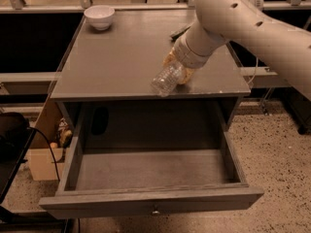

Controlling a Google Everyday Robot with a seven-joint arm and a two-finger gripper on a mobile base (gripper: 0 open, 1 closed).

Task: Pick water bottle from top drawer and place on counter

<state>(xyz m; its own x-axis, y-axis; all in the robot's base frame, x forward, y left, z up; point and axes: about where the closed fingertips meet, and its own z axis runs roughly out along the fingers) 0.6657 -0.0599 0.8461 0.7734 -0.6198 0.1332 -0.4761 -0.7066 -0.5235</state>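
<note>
The water bottle (167,79) is clear and ribbed. It hangs tilted, bottom end pointing down-left, just over the front right part of the counter (116,57). My gripper (178,68) sits at the end of the pale arm reaching in from the upper right and is shut on the bottle's upper part, hiding the cap and label. The top drawer (150,203) is pulled fully open below the counter, its inside bare but for a dark oval thing at the back left, with the small knob (155,210) at the front centre.
A white bowl (99,16) stands at the counter's back left corner. A small dark object (179,31) lies on the counter behind the arm. A cardboard box (41,161) sits on the floor to the left, and a black item with a cable (12,140) sits on a raised black stand there.
</note>
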